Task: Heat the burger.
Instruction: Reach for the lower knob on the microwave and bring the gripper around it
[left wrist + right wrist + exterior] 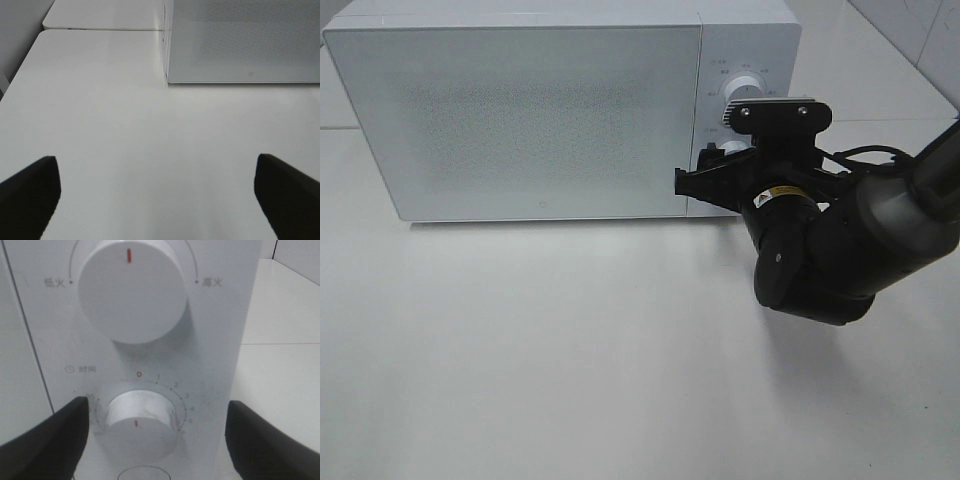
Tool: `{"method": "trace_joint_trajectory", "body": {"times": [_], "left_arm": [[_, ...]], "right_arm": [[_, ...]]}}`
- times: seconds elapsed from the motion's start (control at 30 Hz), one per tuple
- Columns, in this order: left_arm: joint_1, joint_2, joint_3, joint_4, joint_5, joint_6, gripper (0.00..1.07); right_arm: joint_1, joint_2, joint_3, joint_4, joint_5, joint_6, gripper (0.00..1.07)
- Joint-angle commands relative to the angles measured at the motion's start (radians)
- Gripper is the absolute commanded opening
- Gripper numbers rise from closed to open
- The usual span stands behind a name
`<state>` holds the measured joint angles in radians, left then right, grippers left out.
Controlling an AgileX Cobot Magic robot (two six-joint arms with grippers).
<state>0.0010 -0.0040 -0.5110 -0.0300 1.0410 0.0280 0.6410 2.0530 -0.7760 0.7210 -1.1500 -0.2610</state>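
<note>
I see R end effector part open, empty, astride timer knob, lower centre; L end effector open, empty; burger unseen.

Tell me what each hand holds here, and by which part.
Nothing is held. The left hand is open over the table; the right hand is part open, its fingers either side of the lower dial, not touching it.

White microwave, speckled grey door, white dials with red lines, black right gripper, white table
</note>
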Motion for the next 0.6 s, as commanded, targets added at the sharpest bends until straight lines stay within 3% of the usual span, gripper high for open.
{"method": "trace_joint_trajectory", "body": {"times": [0.03, 0.6], "left_arm": [[0.001, -0.023, 0.006, -0.002, -0.003, -0.008, 0.98], [0.001, -0.023, 0.006, -0.002, -0.003, -0.008, 0.98]], "right_arm": [[-0.013, 0.008, -0.015, -0.029, 0.004, 0.008, 0.74], [-0.033, 0.046, -0.054, -0.066, 0.004, 0.052, 0.74]]}}
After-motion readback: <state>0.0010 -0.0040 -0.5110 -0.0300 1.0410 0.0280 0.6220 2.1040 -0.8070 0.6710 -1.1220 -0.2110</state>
